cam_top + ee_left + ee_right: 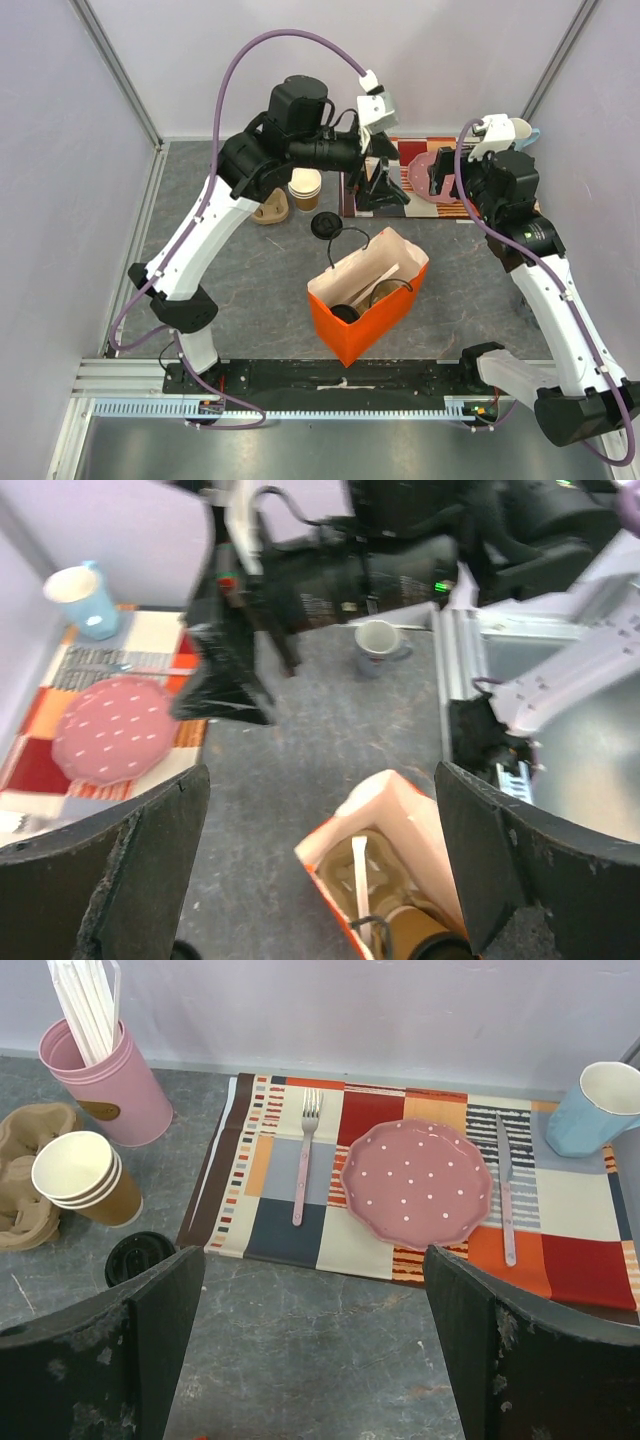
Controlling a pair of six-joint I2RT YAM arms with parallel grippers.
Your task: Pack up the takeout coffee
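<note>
Step in hand, as judged: release into the bag. The takeout coffee (345, 312) lies inside the orange bag (375, 325), at its 7 o'clock end. The left end effector (320, 880), at 12 o'clock of the bag, stands apart and empty. The right end effector (315, 1360), at 2 o'clock, is likewise apart. Next move: lift the left arm clear without tipping the bag

Left hand (320, 865), right hand (312, 1350): both spread wide.

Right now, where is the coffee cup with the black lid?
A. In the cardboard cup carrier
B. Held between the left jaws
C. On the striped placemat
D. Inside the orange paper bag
D: the takeout coffee sits low inside the orange bag, with its black lid showing from above.
</note>
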